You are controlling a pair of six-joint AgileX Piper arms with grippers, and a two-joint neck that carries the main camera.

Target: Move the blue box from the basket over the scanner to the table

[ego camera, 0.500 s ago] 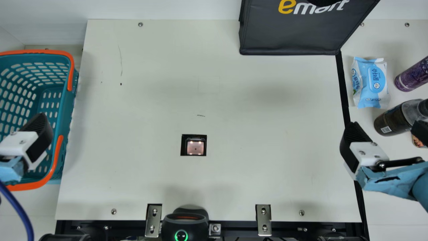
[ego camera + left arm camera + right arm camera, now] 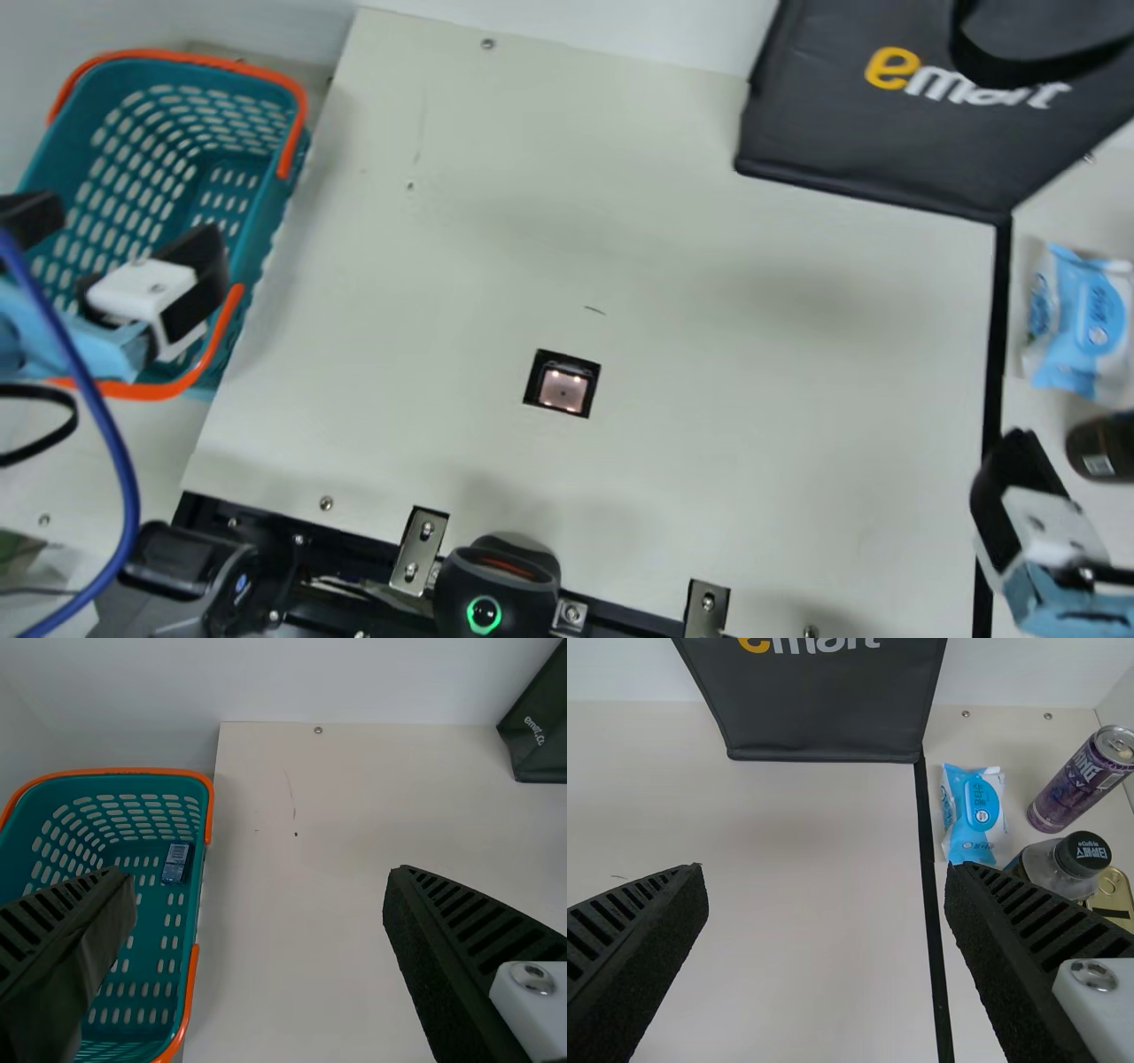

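Fingers (image 2: pixel 205 252) of the left gripper (image 2: pixel 133 223) and right gripper (image 2: pixel 1019 470) are spread wide. Beyond the left fingertips, untouched by them, the blue box (image 2: pixel 175 865) is seen inside the basket (image 2: pixel 273 213), near its wall.

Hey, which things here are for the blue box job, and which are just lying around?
For the job:
- blue box, in the basket
- square scanner window
- table

Just lying around:
- black bag
- wipes pack
- purple can
- black-capped bottle
- gold tin
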